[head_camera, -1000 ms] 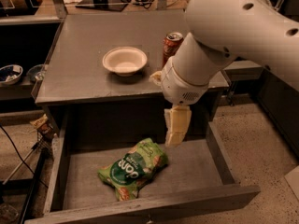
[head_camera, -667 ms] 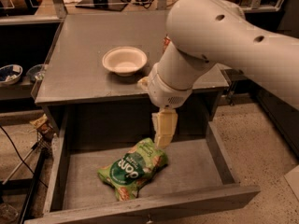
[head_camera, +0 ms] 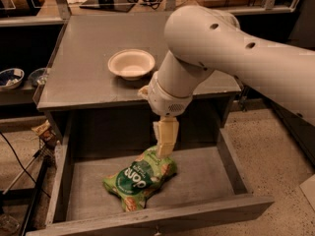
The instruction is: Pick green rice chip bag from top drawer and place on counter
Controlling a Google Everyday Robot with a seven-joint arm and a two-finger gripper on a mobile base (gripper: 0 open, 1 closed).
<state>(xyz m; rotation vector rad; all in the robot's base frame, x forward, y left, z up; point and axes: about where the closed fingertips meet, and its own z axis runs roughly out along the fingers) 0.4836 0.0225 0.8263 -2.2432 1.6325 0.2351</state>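
Observation:
The green rice chip bag lies flat in the middle of the open top drawer, logo facing up. My gripper hangs from the big white arm just above the bag's far right corner and seems to touch it. The counter is the grey cabinet top behind and above the drawer.
A white bowl stands on the counter near its front edge. Two small bowls sit on a dark side shelf at the left. A tan wrapper hangs left of the cabinet. The drawer's front panel is nearest the camera.
The arm has swung left and lowered into the drawer. The gripper went from right of the bag to its far right corner. The red can behind the arm is now hidden.

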